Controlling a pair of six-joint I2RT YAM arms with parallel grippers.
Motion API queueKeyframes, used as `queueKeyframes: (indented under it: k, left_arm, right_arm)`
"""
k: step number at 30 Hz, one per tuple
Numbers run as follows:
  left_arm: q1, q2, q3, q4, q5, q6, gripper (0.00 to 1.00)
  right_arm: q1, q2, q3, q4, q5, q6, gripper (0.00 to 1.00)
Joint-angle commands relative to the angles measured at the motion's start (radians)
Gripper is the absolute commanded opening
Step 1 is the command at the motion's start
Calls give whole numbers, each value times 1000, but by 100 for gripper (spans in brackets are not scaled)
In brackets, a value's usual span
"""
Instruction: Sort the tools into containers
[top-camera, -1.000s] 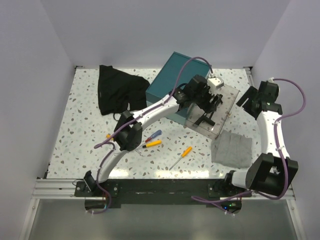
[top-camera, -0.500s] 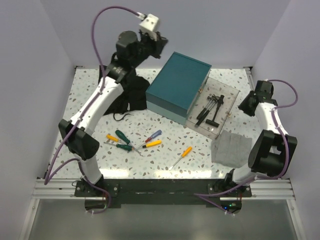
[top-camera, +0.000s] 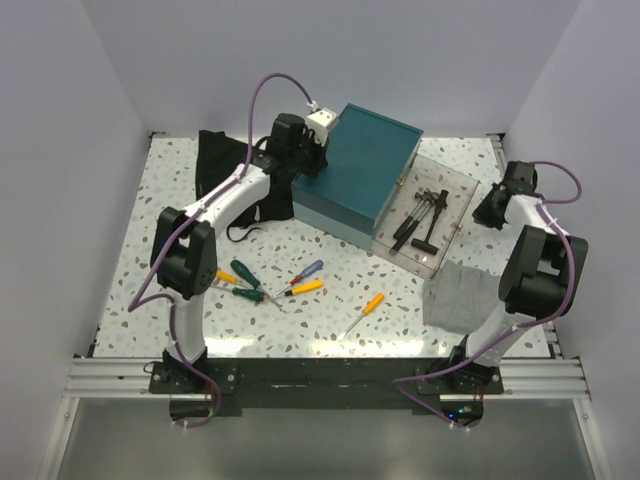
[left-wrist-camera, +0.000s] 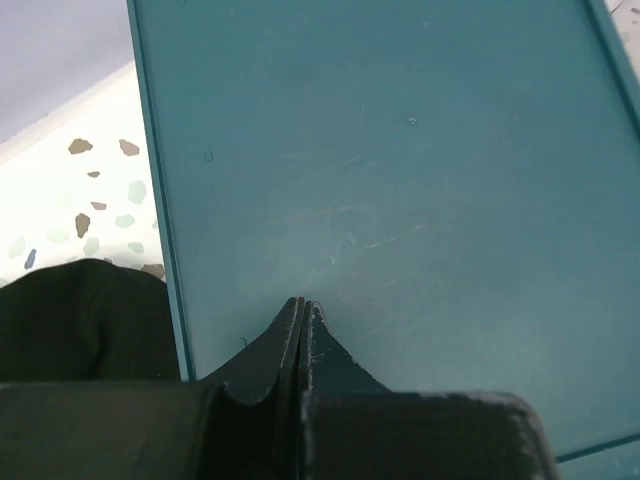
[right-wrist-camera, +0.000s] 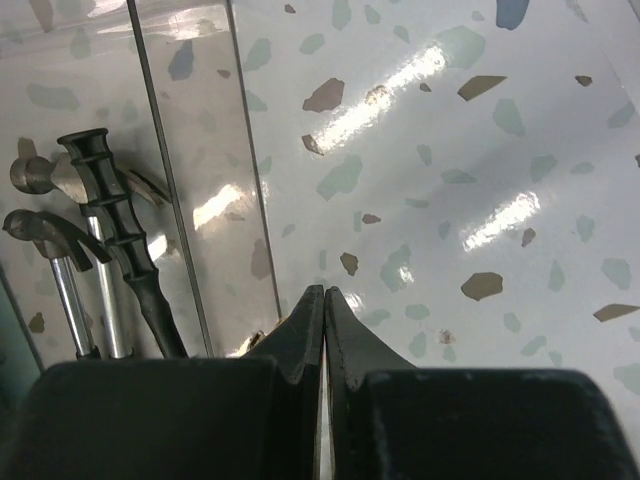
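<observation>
Hanging over the closed lid of the teal case (top-camera: 365, 170), near its left edge, the left gripper (top-camera: 305, 165) has its two fingers pressed tip to tip with nothing between them. Whether the tips touch the lid cannot be told from either view. The left wrist camera shows the same pinched jaws against a scuffed teal surface, with a fold of the black bag (top-camera: 225, 185) just past the case's edge. That bag lies crumpled on the speckled table (top-camera: 150, 230) at the far left, just beside the case.

On the opposite side, the right gripper (top-camera: 490, 210) sits low just beside the outer wall of the clear box (top-camera: 452, 192), its fingers likewise drawn together and holding nothing. Inside the box (which stands just beside the case's right side) lie black-handled hammers (top-camera: 406, 224), their metal heads and one ribbed grip plain in the right wrist view.

Six screwdrivers (top-camera: 308, 287) are scattered on the table in front of the case: two green-handled, three orange, one blue and red, all apart from the three containers. A folded grey cloth (top-camera: 465, 295) rests just beside the box's near corner.
</observation>
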Motion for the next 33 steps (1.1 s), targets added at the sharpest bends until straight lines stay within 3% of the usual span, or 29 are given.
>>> queueKeyframes:
  k: [1,11,15,21,30,33]
  left_arm:
    - [4,13,15,16,24,4,0]
    - [2,84,13,-23,35,35,0]
    - [-2,94,9,-23,30,61,0]
    - [-30,91,-13,-34,12,130,0]
    - [-61,78,-34,-41,25,142,0]
    - [-61,71,-28,-40,19,148,0]
  right_arm:
    - [-1,22,53,53,-91,19,0]
    - [84,103,70,123,-264,129,0]
    - [137,149,82,196,-335,244,0]
    - [239,250,171,260,-470,343,0]
    - [328,352,259,324,-507,424,3]
    - [327,331,240,323,-521,421,9]
